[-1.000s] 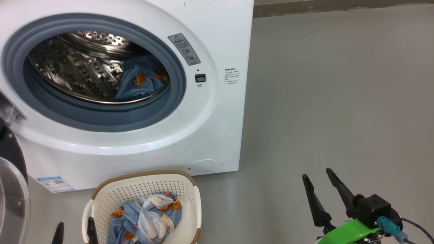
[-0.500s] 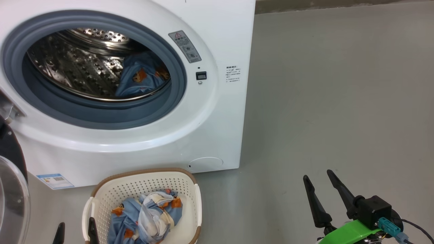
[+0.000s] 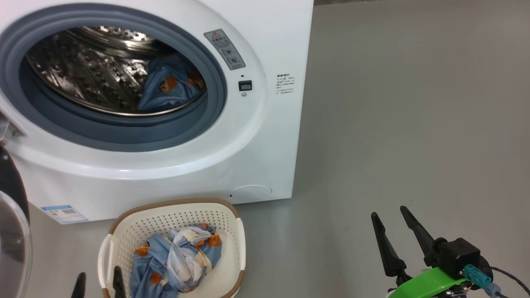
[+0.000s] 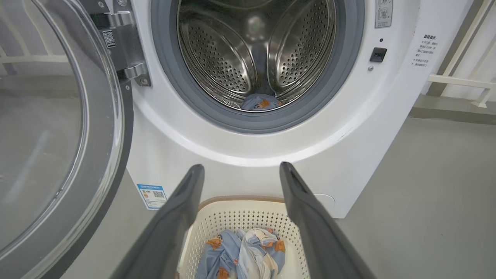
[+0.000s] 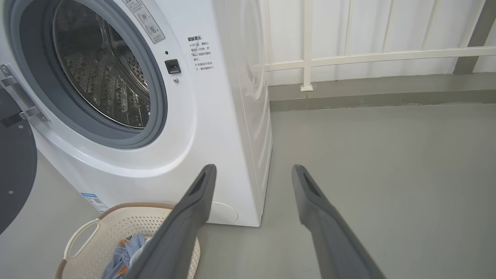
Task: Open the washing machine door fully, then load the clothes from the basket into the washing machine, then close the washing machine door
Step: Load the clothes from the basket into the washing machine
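Observation:
The white washing machine [image 3: 265, 49] stands with its round washing machine door [image 4: 58, 135] swung wide open to the left. A light-blue printed piece [image 3: 169, 87] lies inside the steel drum. In front of the machine sits the cream basket [image 3: 174, 207], holding a heap of blue and white clothes [image 3: 178, 258]. My left gripper [image 4: 241, 166] hovers open and empty high up and well back from the basket, its fingertips [image 3: 117, 273] not yet at the rim. My right gripper [image 3: 388, 211] hangs open and empty over bare floor to the right of the basket.
Grey floor [image 3: 414, 124] stretches to the right of the machine. A white railing [image 5: 348, 58] and a low kerb run along the back wall. The open door's glass bowl [image 3: 12, 248] juts out at the far left, close to my left arm.
The head camera has tipped slightly, so machine and basket sit a little higher in the picture. Both grippers stay open; the clothes in the basket have not moved.

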You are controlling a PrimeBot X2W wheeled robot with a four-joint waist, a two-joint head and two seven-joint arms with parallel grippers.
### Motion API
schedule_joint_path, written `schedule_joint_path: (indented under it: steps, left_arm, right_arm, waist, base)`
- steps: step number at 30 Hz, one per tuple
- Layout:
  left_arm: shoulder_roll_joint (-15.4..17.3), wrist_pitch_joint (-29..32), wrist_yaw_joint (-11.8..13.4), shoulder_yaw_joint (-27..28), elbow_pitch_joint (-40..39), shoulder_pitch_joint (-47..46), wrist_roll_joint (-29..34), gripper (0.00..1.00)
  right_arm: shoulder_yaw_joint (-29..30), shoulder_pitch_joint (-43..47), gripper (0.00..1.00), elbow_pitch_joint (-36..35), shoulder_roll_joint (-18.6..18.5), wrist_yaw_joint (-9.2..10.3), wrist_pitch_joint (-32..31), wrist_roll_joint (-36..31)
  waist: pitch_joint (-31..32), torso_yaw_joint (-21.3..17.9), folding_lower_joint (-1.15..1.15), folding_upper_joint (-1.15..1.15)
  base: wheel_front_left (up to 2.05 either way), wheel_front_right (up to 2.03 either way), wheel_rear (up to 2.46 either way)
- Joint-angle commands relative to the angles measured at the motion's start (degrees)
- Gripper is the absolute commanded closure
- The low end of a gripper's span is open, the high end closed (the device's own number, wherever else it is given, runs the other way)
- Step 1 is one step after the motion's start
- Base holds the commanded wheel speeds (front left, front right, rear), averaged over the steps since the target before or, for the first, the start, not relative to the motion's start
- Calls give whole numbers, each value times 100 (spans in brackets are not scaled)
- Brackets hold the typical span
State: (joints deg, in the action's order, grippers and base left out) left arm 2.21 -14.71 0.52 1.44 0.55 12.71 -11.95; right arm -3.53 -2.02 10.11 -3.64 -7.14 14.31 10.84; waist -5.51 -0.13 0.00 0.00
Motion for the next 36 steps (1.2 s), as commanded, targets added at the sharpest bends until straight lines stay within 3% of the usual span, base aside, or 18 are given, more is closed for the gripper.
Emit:
schedule_joint_path:
  steps: [1,11,27,36]
  left_arm:
    - [67,-29,-40,130,-40,-297,-81,0]
    - [67,-29,-290,67,622,-832,-204,0]
    - [68,-29,-741,342,2345,-2603,-151,0]
    - [351,-29,-795,563,3393,-3620,-249,0]
  right_arm:
    - [-144,-151,0,-158,-8,-35,69,28]
    - [-176,-372,0,-234,2,-35,69,56]
    - [-268,-1007,0,-394,-3,-35,69,53]
    - [-373,-1335,0,-497,6,-35,69,114]
  waist:
    - [-150,-34,0,0]
    - [-809,-198,0,0]
    - [-2426,-557,0,0]
    - [-3252,-740,0,0]
  base:
    - [0,0,0]
    - [0,0,0]
    - [0,0,0]
    - [0,0,0]
